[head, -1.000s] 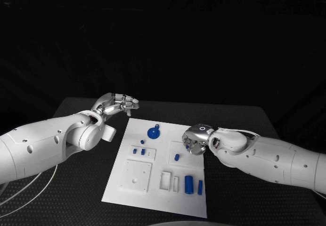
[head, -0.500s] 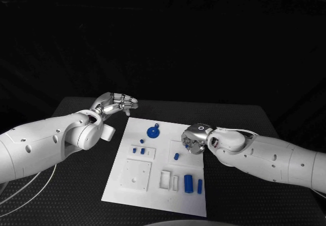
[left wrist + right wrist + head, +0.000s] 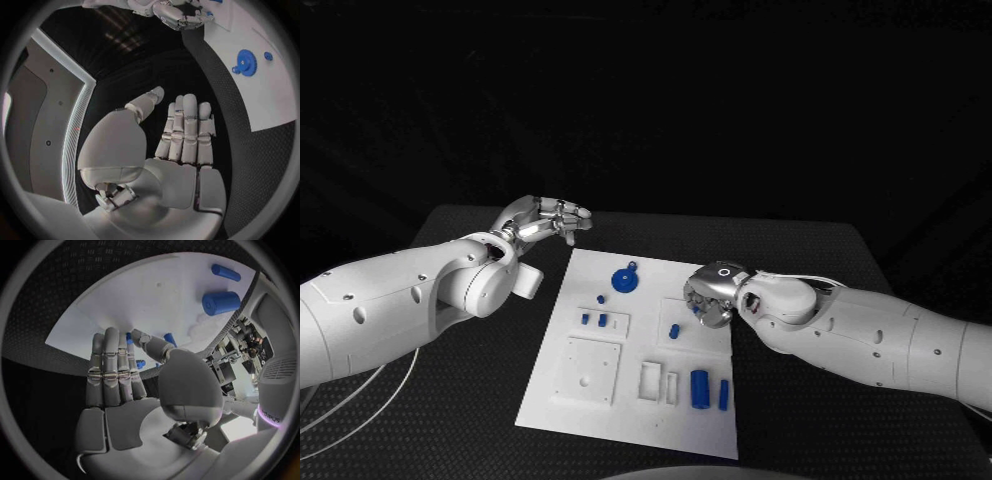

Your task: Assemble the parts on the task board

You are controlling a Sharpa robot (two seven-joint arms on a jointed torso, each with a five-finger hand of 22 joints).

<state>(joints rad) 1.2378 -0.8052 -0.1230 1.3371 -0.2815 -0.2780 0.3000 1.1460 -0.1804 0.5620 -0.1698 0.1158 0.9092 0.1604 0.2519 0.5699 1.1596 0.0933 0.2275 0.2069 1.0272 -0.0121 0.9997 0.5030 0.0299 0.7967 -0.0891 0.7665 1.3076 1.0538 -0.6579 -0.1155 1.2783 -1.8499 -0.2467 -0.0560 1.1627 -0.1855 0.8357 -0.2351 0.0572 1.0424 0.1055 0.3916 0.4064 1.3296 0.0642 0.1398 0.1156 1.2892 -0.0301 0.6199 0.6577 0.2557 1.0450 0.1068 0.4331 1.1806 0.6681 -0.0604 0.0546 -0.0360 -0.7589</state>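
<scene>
Overhead, the board (image 3: 635, 352) is a flat white plate lying slantwise on the dark, finely textured table (image 3: 834, 260). Near its far end sits a round blue gear (image 3: 626, 281) with a small knob at its rim. Below that come small blue pegs (image 3: 593, 320) on a raised white square, a short peg (image 3: 674, 331) toward the right edge, a plain white block (image 3: 590, 371), and at the near end two smooth blue cylinders (image 3: 708, 389) beside upright white slots. The left hand (image 3: 548, 220), silver and segmented, hangs off the board's far left corner over the table, its fingers loosely curled in with nothing between them. The right hand (image 3: 711, 298) hovers at the board's right edge, just beside the short peg; whether it touches anything cannot be told from here.

Next, the left wrist view: the left hand (image 3: 181, 135) has its fingers straight and close together, thumb angled aside, palm bare. It is over the woven black table (image 3: 206, 75), with the board's corner (image 3: 262, 80) and the gear (image 3: 247, 62) well apart from the fingertips. The right hand (image 3: 181, 15) shows far off at the board's other edge.

Finally, the right wrist view: the right hand (image 3: 125, 385) holds a small blue peg, fingers extended side by side, thumb out. Its fingertips lie over the board (image 3: 144, 305), near small pegs (image 3: 169, 339); a thick cylinder (image 3: 220, 303) and a thin one (image 3: 225, 272) lie farther off.
</scene>
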